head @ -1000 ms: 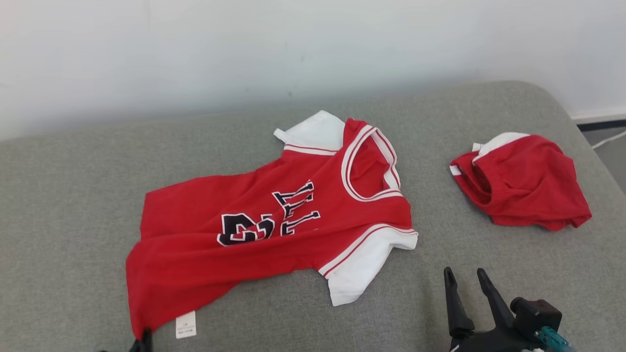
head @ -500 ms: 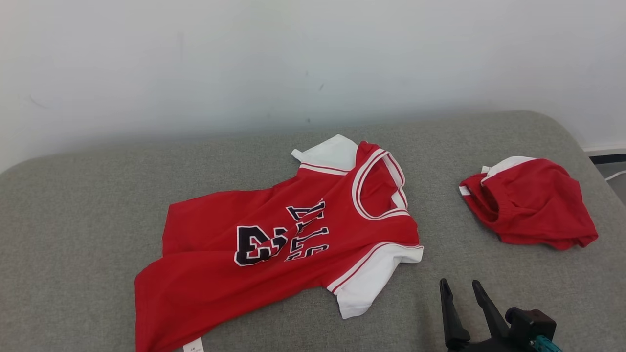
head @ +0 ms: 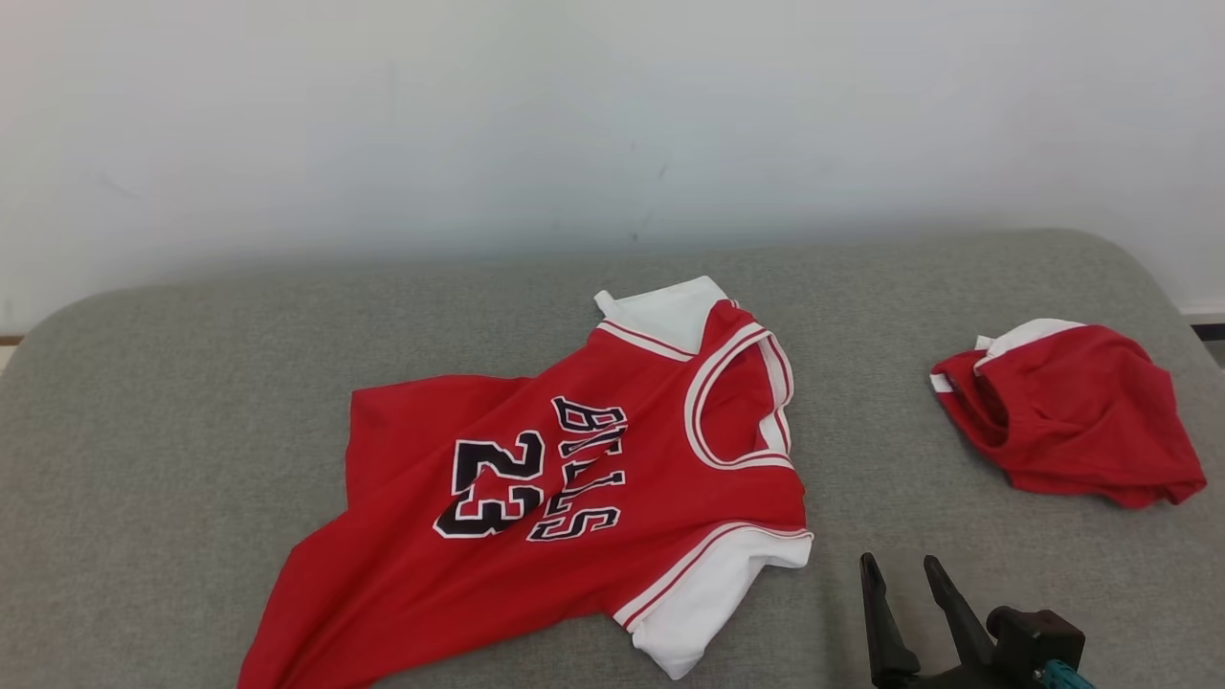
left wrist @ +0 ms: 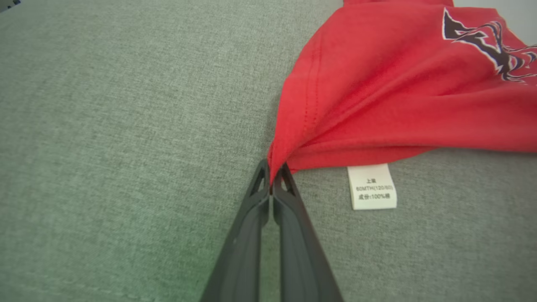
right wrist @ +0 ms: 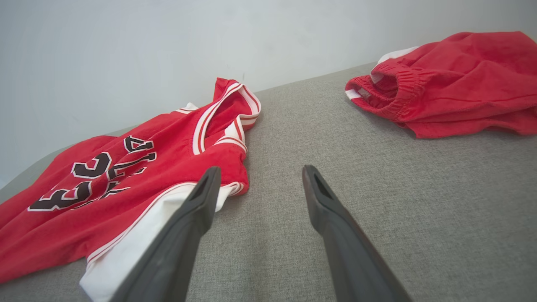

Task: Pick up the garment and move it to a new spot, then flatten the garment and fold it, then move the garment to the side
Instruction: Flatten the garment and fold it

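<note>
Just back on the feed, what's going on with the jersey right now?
The left gripper is shut on a hem corner of the red jersey, which lies lettering-up and rumpled on the grey cushion, not yet flattened or folded. The right gripper hovers open beside the near white sleeve, holding nothing. A second red garment sits bunched to the right.

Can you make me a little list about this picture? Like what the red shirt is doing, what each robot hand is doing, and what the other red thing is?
surface: grey fabric cushion in front of a pale wall
jersey: red, reads BULLS 23, lying front-up and wrinkled
left gripper: shut, pinching a corner of the jersey's hem
label: white, lying on the cushion next to that corner
right gripper: open, holding nothing
shorts: red, crumpled, apart from the jersey on the robot's right
</note>
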Available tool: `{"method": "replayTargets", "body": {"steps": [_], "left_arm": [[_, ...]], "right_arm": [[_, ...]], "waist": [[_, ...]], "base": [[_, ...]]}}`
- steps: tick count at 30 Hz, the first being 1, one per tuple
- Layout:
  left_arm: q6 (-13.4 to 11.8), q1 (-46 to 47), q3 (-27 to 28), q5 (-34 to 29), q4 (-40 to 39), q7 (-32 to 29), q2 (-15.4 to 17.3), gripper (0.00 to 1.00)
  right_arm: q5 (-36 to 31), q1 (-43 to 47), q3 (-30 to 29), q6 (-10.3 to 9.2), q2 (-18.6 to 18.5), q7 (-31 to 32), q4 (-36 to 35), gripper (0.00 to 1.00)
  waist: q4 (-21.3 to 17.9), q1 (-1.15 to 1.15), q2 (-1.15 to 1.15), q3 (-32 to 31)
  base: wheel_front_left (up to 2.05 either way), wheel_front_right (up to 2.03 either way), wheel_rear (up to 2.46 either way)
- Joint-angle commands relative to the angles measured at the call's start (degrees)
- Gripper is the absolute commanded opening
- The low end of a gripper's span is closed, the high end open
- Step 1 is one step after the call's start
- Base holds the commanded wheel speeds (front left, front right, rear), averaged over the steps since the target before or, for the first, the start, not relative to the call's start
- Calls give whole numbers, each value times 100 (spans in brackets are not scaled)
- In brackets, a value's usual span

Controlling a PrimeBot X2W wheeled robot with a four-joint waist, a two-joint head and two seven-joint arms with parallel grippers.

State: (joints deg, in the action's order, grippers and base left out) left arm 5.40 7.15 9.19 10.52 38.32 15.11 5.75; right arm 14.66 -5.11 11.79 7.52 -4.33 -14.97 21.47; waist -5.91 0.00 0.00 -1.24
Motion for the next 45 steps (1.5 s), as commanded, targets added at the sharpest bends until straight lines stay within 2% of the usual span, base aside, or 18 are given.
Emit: {"method": "replayTargets", "body": {"steps": [1, 4, 5, 6, 7, 17, 24, 31, 34, 38, 39, 45], "left_arm": [[-12, -78, 36, -48, 11, 4, 34, 0], [38, 2, 44, -156, 30, 5, 20, 0], [32, 33, 50, -174, 8, 5, 11, 34], [45, 63, 62, -172, -39, 5, -8, 88], [61, 75, 75, -188, -73, 5, -21, 100], [141, 11, 4, -414, -503, 5, -201, 100], [164, 35, -114, -343, -726, 5, -271, 100], [186, 58, -153, -111, -859, 5, -285, 100], [188, 90, -186, -34, -923, 5, -284, 100], [180, 158, -276, -7, -1047, 5, -285, 100], [180, 173, -304, -10, -1085, 5, -282, 100], [152, 242, -450, 37, -1219, 5, -284, 100]], "right_arm": [[-25, 4, 17, -6, -26, -27, 11, 100], [-21, -73, 48, -6, -38, -26, 50, 100], [-10, -107, 56, -6, -48, -26, 65, 100], [8, -132, 70, -6, -57, -27, 76, 100], [20, -156, 80, -6, -64, -26, 86, 100], [140, -931, 307, -6, -426, -27, 714, 100], [288, -1479, 406, -6, -631, -27, 1407, 100], [331, -1881, 495, -6, -697, -26, 2040, 99], [274, -2056, 494, -6, -709, -27, 2443, 86], [221, -2306, 481, -7, -738, -13, 2848, 24], [201, -2369, 462, -7, -760, -14, 2889, 0], [66, -2773, 364, -7, -920, -16, 2997, 0]], "waist": [[68, 0, 0, 32], [173, 0, 0, 88], [203, 0, 0, 100], [237, 0, 0, 115], [265, 0, 0, 127], [736, 0, 0, 354], [1113, 0, 0, 593], [1278, 0, 0, 835], [1334, 0, 0, 898], [1400, 0, 0, 983], [1413, 0, 0, 1004], [1482, 0, 0, 1138]], "base": [[0, 0, 0], [0, 0, 0], [0, 0, 0], [0, 0, 0], [0, 0, 0], [0, 0, 0], [0, 0, 0], [0, 0, 0], [0, 0, 0], [0, 0, 0], [0, 0, 0], [0, 0, 0]]}}
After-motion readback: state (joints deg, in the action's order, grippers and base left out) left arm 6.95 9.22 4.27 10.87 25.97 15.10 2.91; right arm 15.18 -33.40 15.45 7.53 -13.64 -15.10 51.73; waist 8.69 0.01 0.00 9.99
